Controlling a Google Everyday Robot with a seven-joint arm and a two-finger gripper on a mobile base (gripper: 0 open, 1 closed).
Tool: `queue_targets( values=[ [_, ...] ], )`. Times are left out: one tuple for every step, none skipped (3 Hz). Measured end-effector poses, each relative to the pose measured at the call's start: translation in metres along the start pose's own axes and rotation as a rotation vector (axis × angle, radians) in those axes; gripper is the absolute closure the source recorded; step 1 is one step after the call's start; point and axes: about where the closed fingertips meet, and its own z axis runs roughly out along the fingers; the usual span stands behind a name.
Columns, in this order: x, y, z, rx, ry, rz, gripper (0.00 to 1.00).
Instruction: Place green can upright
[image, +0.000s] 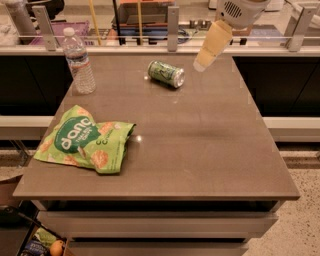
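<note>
Can (166, 73) lies on side at far middle of worktop (200, 140), one silver end facing right. End effector (210, 47) hangs above far right of worktop, not touching can; apart or together: cannot tell.

Step in hand, as judged: reach and grasp.
- Descend over can's middle.
- Close across round body, not along axis; nudged, it likely rolls.
- Lift clear, turn silver end down, set flat, release once steady.

Bottle (79, 62), far left of worktop, and bag (85, 140), near left, well off path.

The green can (166, 73) shows white markings and silver ends; the snack bag (82, 145) is green, white-lettered; the worktop (200, 145) is grey-brown; the cream gripper (204, 61) hangs upper right.
</note>
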Motion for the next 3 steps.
queue_targets(
  values=[
    [-0.017, -0.004, 0.011, -0.012, -0.014, -0.02, 0.0],
    [-0.032, -0.004, 0.024, -0.042, -0.033, -0.043, 0.0],
    [-0.044, 0.0, 0.04, -0.09, -0.063, -0.055, 0.0]
  ],
)
